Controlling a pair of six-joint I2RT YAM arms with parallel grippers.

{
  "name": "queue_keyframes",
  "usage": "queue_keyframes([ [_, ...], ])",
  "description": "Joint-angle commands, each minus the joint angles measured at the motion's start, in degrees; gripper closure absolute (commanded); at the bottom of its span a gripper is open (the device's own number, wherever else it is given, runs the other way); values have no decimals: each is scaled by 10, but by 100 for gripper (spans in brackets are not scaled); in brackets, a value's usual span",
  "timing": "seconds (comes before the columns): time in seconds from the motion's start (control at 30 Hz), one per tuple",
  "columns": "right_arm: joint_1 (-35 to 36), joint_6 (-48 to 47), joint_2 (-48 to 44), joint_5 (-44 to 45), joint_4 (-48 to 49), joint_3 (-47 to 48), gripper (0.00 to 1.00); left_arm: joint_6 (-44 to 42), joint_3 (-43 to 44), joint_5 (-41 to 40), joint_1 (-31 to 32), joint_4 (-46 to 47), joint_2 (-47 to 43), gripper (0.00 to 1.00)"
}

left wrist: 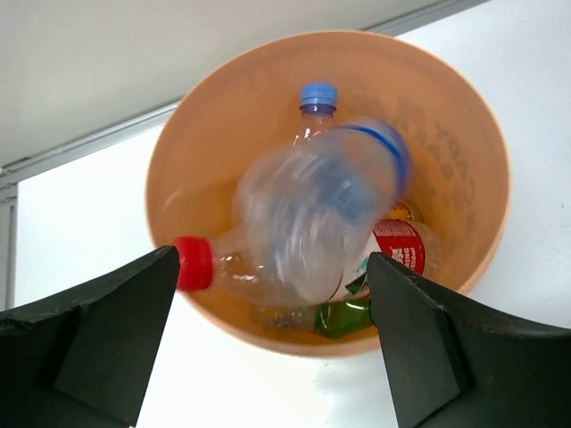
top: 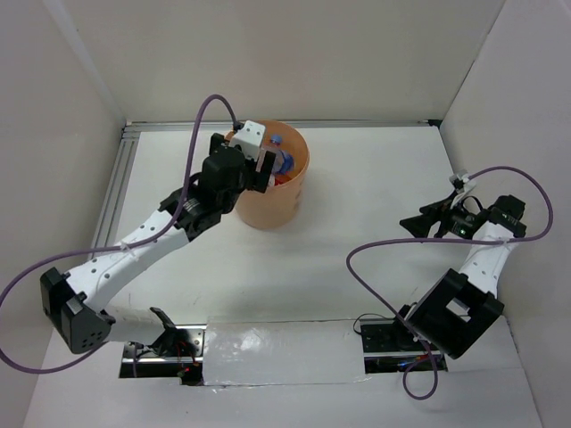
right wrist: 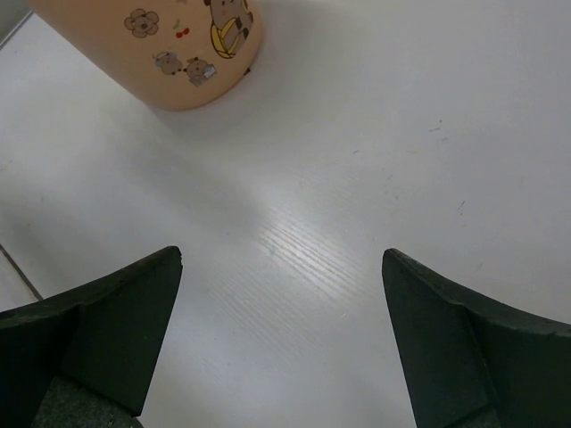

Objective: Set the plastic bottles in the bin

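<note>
The orange bin [top: 287, 201] stands at the back middle of the table. My left gripper [top: 268, 169] hangs over its rim, open and empty. In the left wrist view [left wrist: 272, 294] a clear bottle with a blue label [left wrist: 317, 209] is blurred, loose in the air inside the bin [left wrist: 196, 152]. Below it lie a clear bottle with a red cap [left wrist: 194, 264], a blue-capped bottle [left wrist: 318, 96], a red-labelled one [left wrist: 399, 245] and a green one [left wrist: 343, 316]. My right gripper [top: 419, 224] is open and empty over bare table [right wrist: 281, 267], far right of the bin [right wrist: 169, 53].
White walls enclose the table on the left, back and right. A metal rail [top: 120, 183] runs along the left and back edges. Purple cables [top: 375, 267] loop from both arms. The bin's side shows cartoon prints [right wrist: 201, 69].
</note>
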State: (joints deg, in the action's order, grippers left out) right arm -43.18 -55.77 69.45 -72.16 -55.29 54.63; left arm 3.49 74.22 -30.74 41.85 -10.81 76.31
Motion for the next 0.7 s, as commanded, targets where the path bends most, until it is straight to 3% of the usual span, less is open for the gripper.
queue_keyframes([
  [0.0,-3,-17,-2,3,-10,-1,0,13,4,-26,24,-14,-57,1],
  [0.2,-3,31,16,79,19,-15,0,42,-46,18,41,-55,-214,1],
  [0.4,-3,64,-23,90,34,-15,0,136,-245,42,31,-56,-353,1],
  [0.53,-3,234,-77,188,161,-37,0,198,-385,28,16,-11,-441,1],
  [0.67,-3,266,-83,255,205,-61,0,217,-416,14,-15,5,-473,1],
])
